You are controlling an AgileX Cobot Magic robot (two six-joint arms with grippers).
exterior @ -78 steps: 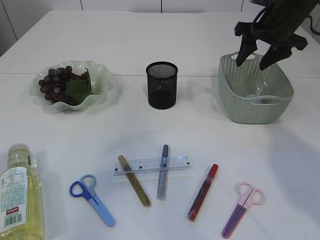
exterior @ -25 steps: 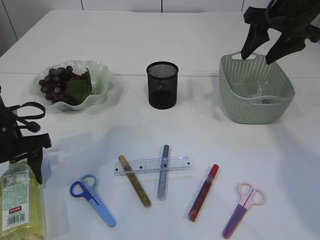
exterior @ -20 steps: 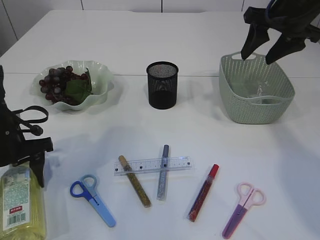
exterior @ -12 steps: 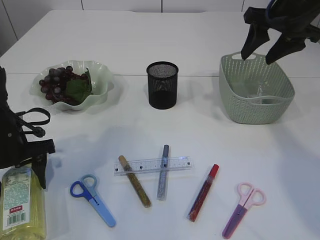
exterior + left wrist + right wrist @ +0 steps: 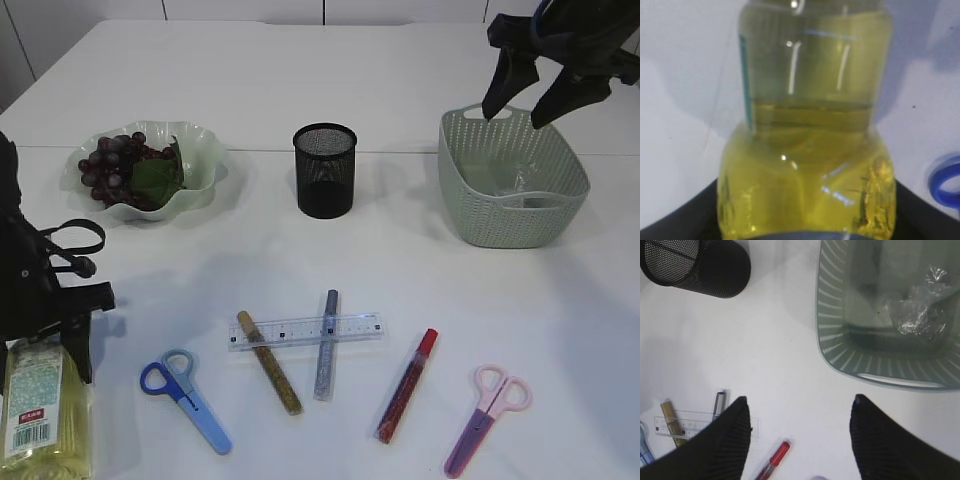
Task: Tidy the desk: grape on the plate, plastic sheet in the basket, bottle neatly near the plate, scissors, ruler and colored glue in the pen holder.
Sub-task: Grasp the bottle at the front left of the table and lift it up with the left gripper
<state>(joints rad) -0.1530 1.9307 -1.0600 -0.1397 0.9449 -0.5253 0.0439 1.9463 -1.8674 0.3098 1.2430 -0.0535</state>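
Note:
A bottle (image 5: 38, 415) of yellow liquid lies at the front left and fills the left wrist view (image 5: 807, 100). My left gripper (image 5: 48, 358) is open, its jaws on either side of the bottle's upper part. My right gripper (image 5: 525, 105) is open and empty above the green basket (image 5: 500, 215), which holds the crumpled plastic sheet (image 5: 917, 310). Grapes (image 5: 112, 165) lie on the green plate (image 5: 205, 165). The black mesh pen holder (image 5: 324, 170) stands mid-table. In front lie a clear ruler (image 5: 300, 330), gold (image 5: 268, 362), blue (image 5: 325, 345) and red (image 5: 405, 385) glue sticks, blue scissors (image 5: 185, 400) and pink scissors (image 5: 485, 420).
The ruler lies across the gold and blue glue sticks. The blue scissors' handle (image 5: 947, 180) is just right of the bottle. Open tabletop is behind the bottle and scissors.
My left arm has come in from the left and lowered over the bottle's top. My right gripper rose from over the basket to above its back rim and then stayed still.

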